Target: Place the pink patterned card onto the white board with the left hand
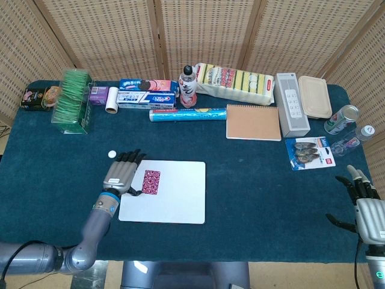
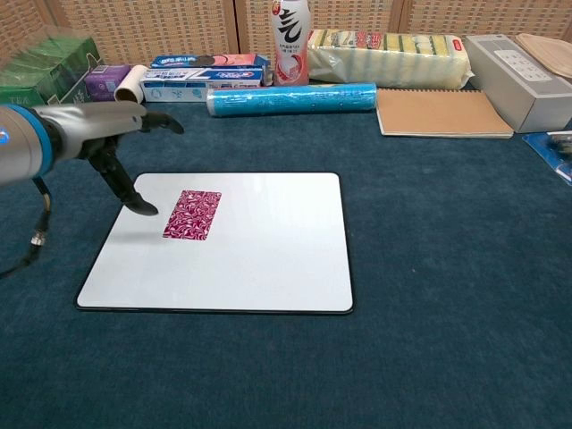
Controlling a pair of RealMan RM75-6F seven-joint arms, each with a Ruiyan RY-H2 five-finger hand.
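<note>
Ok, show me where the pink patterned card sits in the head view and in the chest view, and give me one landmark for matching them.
Head view: the pink patterned card lies flat on the left part of the white board, just right of the left hand.
Chest view: the card lies on the board's upper left area, right of the hand.
Shared landmark: the blue roll behind the board.

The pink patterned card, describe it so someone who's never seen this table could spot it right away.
Find the white board lying on the blue tablecloth near the front edge. The pink patterned card lies flat on its left part, just right of the left hand. It is the only thing on the board, a small magenta rectangle with white swirls.
</note>
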